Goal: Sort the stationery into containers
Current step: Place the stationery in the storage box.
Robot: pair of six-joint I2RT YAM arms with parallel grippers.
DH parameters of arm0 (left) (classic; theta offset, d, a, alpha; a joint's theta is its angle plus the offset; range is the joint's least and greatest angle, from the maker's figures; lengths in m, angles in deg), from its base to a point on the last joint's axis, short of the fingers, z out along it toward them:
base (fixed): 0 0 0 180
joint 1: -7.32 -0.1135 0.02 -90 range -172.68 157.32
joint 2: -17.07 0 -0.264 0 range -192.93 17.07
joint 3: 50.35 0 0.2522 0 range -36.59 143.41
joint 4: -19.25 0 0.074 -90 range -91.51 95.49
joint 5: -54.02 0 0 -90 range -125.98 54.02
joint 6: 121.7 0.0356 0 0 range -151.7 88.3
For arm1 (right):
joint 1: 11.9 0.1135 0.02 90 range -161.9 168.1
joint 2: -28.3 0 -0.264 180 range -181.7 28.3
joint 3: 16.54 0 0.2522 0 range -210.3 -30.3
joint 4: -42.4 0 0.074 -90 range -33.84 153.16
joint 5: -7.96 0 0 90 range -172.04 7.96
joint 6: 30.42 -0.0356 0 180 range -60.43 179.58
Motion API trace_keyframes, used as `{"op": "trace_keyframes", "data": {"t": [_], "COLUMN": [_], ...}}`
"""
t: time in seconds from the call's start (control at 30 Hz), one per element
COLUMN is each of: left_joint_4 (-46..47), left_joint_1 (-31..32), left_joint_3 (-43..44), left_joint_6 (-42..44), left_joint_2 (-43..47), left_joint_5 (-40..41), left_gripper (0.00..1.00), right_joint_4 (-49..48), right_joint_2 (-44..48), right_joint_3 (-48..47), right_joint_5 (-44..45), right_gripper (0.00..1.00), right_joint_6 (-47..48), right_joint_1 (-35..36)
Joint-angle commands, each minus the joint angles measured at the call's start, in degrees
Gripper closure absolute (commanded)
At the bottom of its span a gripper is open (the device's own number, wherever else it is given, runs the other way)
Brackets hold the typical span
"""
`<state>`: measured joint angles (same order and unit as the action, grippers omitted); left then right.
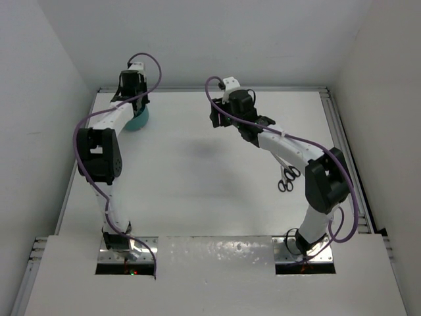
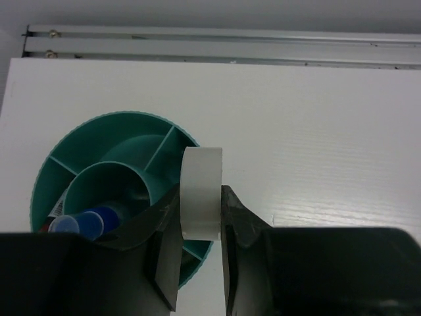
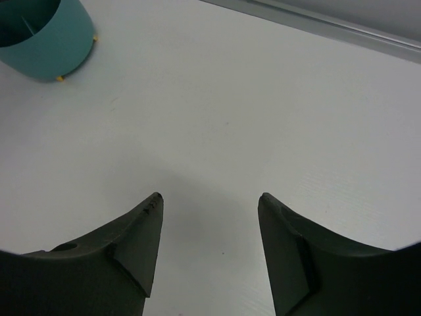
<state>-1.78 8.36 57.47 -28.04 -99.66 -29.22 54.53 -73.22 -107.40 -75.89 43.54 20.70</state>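
My left gripper (image 2: 200, 197) is shut on the white tape roll (image 2: 201, 191) and holds it on edge above the right rim of the round teal tub (image 2: 99, 141). The tub has inner dividers; a blue-capped bottle (image 2: 79, 224) lies in its middle compartment, with something red just beside it. In the top view the tub (image 1: 138, 121) sits at the back left, mostly under the left gripper (image 1: 133, 92). My right gripper (image 3: 209, 201) is open and empty above bare table; it also shows in the top view (image 1: 220, 118). Black-handled scissors (image 1: 287, 178) lie beside the right arm.
A metal rail (image 2: 217, 46) runs along the table's back edge, just behind the tub. The tub shows at the upper left of the right wrist view (image 3: 43, 36). White walls enclose the table on three sides.
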Motion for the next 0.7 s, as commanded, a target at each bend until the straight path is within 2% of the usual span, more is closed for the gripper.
{"op": "trace_keyframes", "data": {"t": [0.0, 0.2, 0.67], "left_joint_4": [3.31, 4.54, 2.44], "left_joint_1": [1.42, 2.21, 2.13], "left_joint_3": [1.39, 1.47, 2.09], "left_joint_6": [-1.64, -2.96, -7.09], "left_joint_2": [0.54, -2.88, -4.30], "left_joint_5": [6.15, 11.24, 16.00], "left_gripper": [1.00, 1.00, 1.00], "right_joint_4": [-0.66, -0.31, 0.84], "right_joint_2": [1.76, 2.46, 5.01], "right_joint_3": [0.37, 1.07, 3.27], "right_joint_5": [1.32, 2.02, 4.39], "right_gripper": [0.41, 0.41, 0.41], "right_joint_6": [0.12, 0.39, 1.27], "right_joint_1": [-0.26, -0.52, -0.96]}}
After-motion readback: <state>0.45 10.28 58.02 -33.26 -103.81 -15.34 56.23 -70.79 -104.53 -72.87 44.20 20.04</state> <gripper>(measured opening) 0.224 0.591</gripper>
